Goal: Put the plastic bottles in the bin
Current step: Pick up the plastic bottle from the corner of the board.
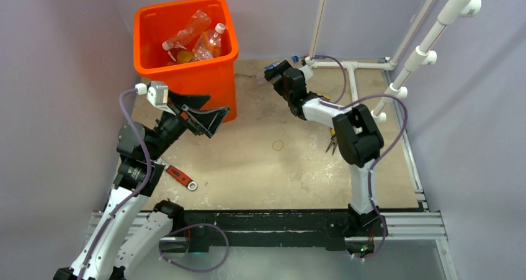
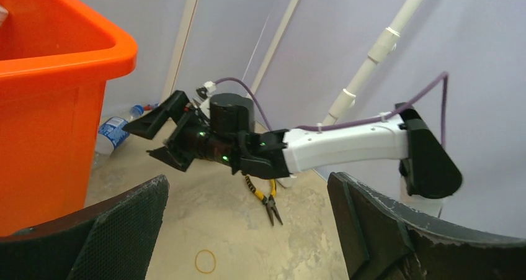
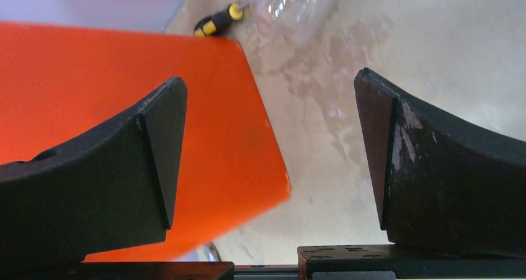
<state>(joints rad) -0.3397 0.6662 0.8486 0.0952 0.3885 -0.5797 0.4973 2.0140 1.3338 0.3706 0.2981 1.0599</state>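
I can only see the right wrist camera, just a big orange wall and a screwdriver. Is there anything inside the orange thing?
Observer: Yes. From the top camera, several plastic bottles lie inside the bin.
Operator: Where's the other arm?
Observer: The left gripper hangs open beside the bin, holding nothing.
Operator: Any more tools?
Observer: A red-handled wrench lies on the table, over on the left side.
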